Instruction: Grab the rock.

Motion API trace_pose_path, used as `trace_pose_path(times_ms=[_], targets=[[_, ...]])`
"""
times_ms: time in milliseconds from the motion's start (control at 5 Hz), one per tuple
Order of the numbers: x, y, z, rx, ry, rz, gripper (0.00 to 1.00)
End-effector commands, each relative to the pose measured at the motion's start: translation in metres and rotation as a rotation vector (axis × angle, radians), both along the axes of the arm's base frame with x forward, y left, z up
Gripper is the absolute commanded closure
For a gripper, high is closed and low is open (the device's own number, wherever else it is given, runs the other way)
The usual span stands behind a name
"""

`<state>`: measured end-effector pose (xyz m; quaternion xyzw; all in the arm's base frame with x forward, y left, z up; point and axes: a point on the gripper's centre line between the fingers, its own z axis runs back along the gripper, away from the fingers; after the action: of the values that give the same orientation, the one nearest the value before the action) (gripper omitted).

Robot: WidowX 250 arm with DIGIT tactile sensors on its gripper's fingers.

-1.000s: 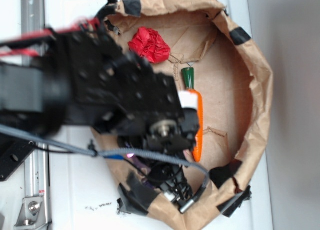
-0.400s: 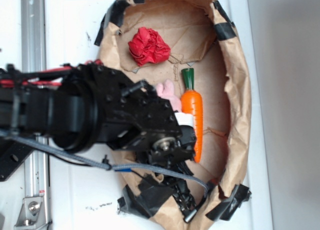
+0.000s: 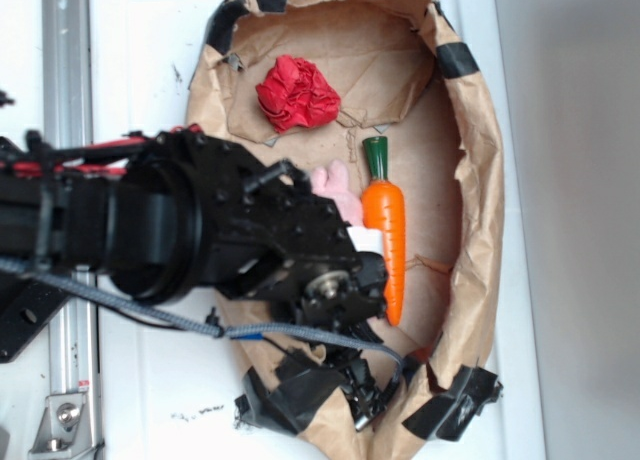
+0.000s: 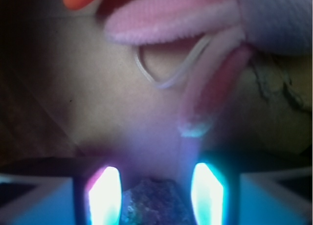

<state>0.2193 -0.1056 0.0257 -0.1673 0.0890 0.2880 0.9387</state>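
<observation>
Rock (image 4: 151, 203) between glowing fingers (image 4: 104, 193), hand (image 4: 155, 195) closing on it, bunny (image 4: 205, 19) just beyond

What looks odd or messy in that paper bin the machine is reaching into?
The brown paper bin is crumpled, lopsided, patched with black tape. A pink plush bunny lies half hidden under the arm, ears flopped just ahead of the gripper, which has a rock between its fingers.

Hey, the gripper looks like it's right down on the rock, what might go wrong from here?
1. The rock shows only partly between the glowing fingers, so the grip may be shallow and slip.
2. The pink bunny's ear lies just beyond the gripper and may get caught.
</observation>
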Motion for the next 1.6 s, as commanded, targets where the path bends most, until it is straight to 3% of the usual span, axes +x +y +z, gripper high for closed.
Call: trace_pose_path(times_ms=[0,200,400,600,800,1000,1200,1400], targets=[[0.0,0.01,0.031,0.022,-0.102,-0.049,1.0],[0.013,0.035,0.055,0.054,-0.168,-0.005,1.0],[0.028,0.065,0.086,0.146,-0.254,0.033,1.0],[0.037,0.08,0.103,0.185,-0.295,0.063,1.0],[0.038,0.084,0.106,0.175,-0.275,0.084,1.0],[0.032,0.074,0.088,0.146,-0.184,0.088,0.0],[0.024,0.049,0.067,0.101,-0.084,0.074,0.0],[0.002,0.025,0.045,0.123,0.028,0.038,0.0]])
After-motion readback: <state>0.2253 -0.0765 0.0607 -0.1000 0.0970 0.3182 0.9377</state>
